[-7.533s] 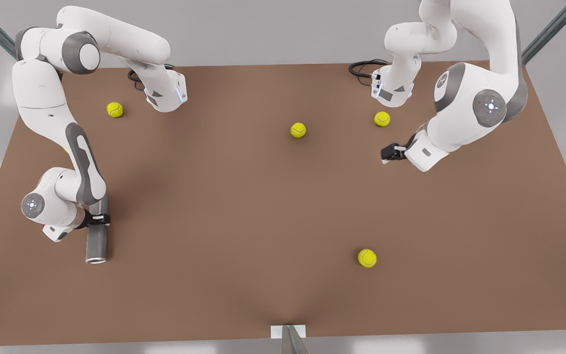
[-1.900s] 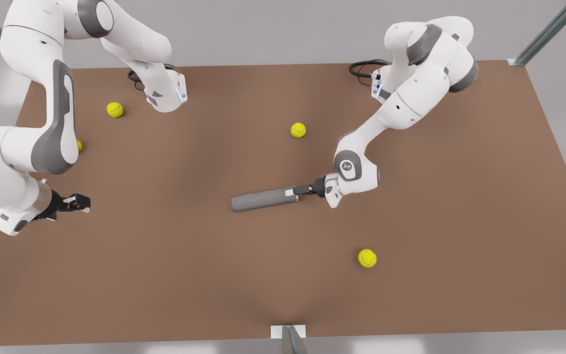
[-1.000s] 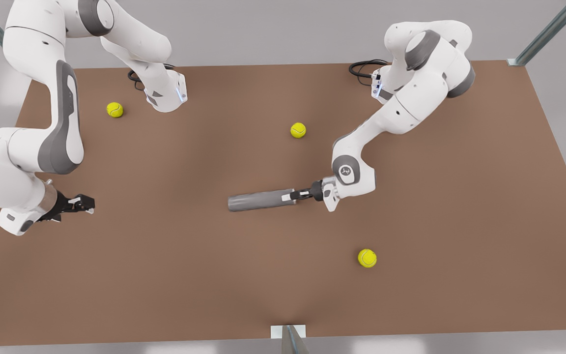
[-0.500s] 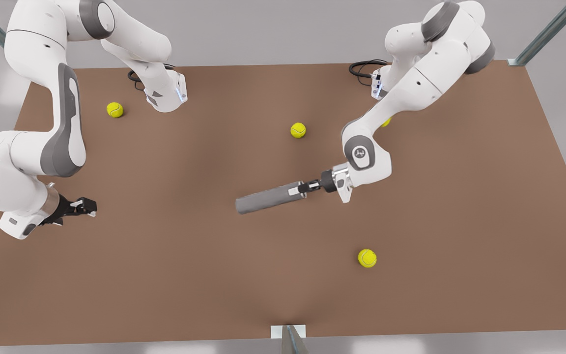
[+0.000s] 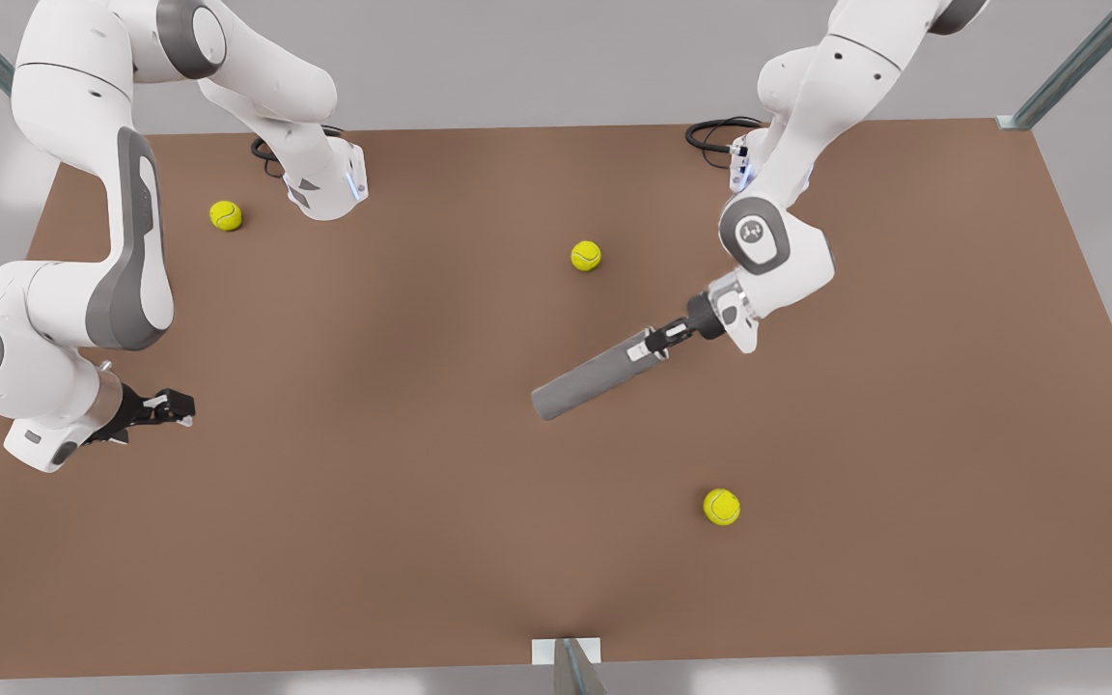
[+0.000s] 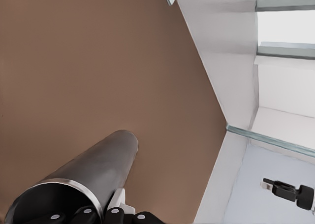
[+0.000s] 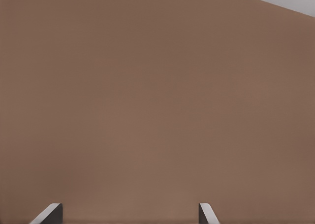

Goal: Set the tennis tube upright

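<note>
**Left gripper holds the tube**

Left gripper, in the front view, grips one end of the slim dark-grey metal tennis tube, slanted above the middle of the brown table. Right gripper waits far from the tube.

Left wrist view: the tube shows its hollow rim by the gripper.

Right wrist view: two fingertips spread wide apart over bare table.
</note>
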Controlling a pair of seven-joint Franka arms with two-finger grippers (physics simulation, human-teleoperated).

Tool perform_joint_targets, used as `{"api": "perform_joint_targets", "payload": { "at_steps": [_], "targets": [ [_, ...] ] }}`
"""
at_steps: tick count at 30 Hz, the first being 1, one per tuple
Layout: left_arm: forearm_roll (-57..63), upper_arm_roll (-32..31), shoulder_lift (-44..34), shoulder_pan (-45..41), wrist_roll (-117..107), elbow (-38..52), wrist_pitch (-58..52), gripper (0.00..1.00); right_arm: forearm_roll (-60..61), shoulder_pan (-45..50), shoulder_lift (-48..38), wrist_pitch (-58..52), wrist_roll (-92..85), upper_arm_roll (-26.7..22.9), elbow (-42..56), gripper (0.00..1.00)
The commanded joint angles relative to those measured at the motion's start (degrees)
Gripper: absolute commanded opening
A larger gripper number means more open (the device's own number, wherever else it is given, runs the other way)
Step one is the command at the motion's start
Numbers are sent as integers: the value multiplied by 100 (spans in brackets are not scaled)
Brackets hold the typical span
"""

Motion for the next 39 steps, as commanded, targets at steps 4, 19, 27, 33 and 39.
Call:
{"api": "perform_joint_targets", "payload": {
  "at_steps": [4,19,27,33,39],
  "targets": [
    [708,12,-724,247,-546,-371,-402,21,0,0,0,0,0,0,0,100],
    [4470,38,-2631,1548,-2858,-284,-2801,21,0,0,35,-26,0,0,0,100],
    [6563,21,-2781,1663,-3324,59,-3206,21,0,-9,35,-44,-9,0,0,100],
    [7873,-50,-2096,1619,-3605,270,-3232,21,0,0,52,-26,-9,0,-9,100],
    [8391,-59,-1639,1601,-3702,305,-3276,21,9,0,79,-18,-9,0,-9,100]
  ]
}}
